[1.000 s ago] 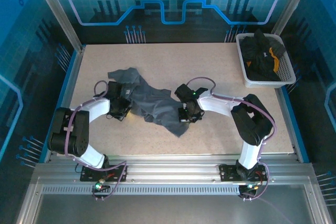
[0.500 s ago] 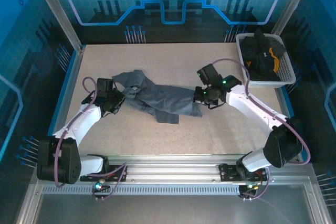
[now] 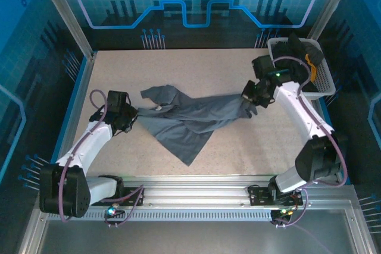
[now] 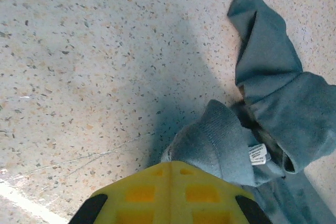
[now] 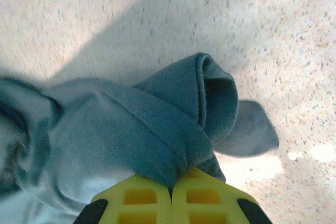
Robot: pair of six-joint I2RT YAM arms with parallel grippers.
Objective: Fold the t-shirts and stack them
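A slate-grey t-shirt (image 3: 193,118) lies stretched across the middle of the table between my two grippers. My left gripper (image 3: 132,116) is shut on its left end, where a ribbed collar with a white label (image 4: 258,153) bunches against the yellow fingers (image 4: 173,192). My right gripper (image 3: 249,100) is shut on the right end, a rolled hem (image 5: 173,124) pinched between its yellow fingers (image 5: 170,195). Part of the shirt hangs toward the near side as a pointed flap. Black t-shirts (image 3: 297,63), one with an orange-yellow patch (image 3: 309,62), are piled at the back right.
A white mesh basket (image 3: 324,84) holds the black shirts at the back right corner, close behind my right arm. The speckled tabletop (image 3: 178,63) is bordered by metal rails, with blue walls beyond.
Both grippers have moved apart, the left one to the left and the right one toward the back right, pulling the crumpled grey shirt out into a long stretched shape.
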